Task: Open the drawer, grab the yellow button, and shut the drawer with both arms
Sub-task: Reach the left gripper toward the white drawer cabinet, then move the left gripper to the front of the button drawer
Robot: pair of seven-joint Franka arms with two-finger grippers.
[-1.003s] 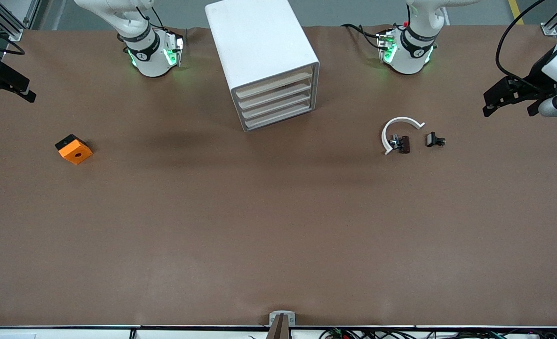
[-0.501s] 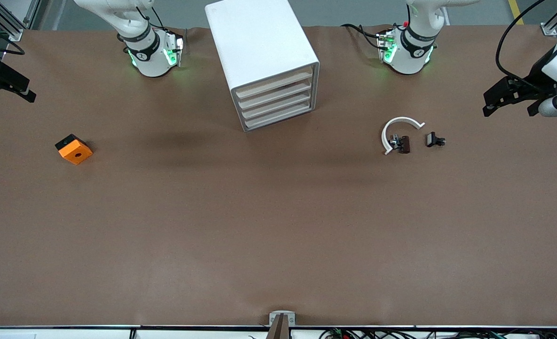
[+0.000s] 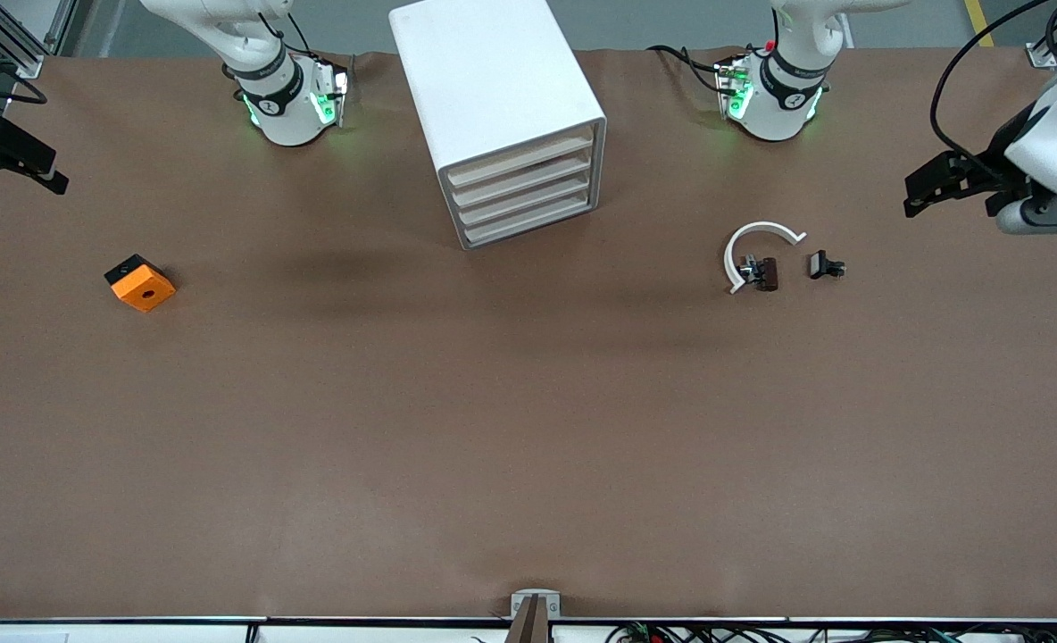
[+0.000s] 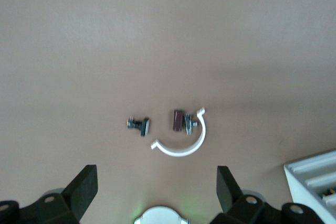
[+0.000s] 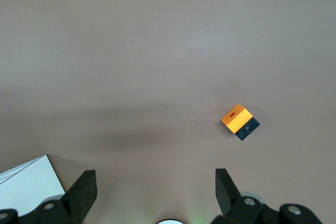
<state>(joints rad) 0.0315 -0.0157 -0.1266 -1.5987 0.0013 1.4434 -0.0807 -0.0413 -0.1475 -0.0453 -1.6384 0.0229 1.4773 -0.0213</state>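
The white cabinet (image 3: pixel 493 98) stands between the two arm bases, with its four beige fronts facing the front camera. The drawer (image 3: pixel 521 154), the topmost one, is pushed in flush like the three under it. The button is hidden. My left gripper (image 3: pixel 914 196) hangs open over the left arm's end of the table, and in the left wrist view the left gripper (image 4: pixel 156 177) has nothing between its fingers. My right gripper (image 3: pixel 29 174) hangs open over the table edge at the right arm's end; the right gripper (image 5: pixel 154 178) is empty in its wrist view too.
An orange block (image 3: pixel 140 283) with a black hole lies toward the right arm's end, also seen as the orange block (image 5: pixel 240 121). A white curved band (image 3: pixel 765 229) with a dark clip and a small black clip (image 3: pixel 825 265) lie toward the left arm's end.
My left gripper has shifted slightly inward over the table toward the cabinet. The right arm, the cabinet and the loose parts have not moved.
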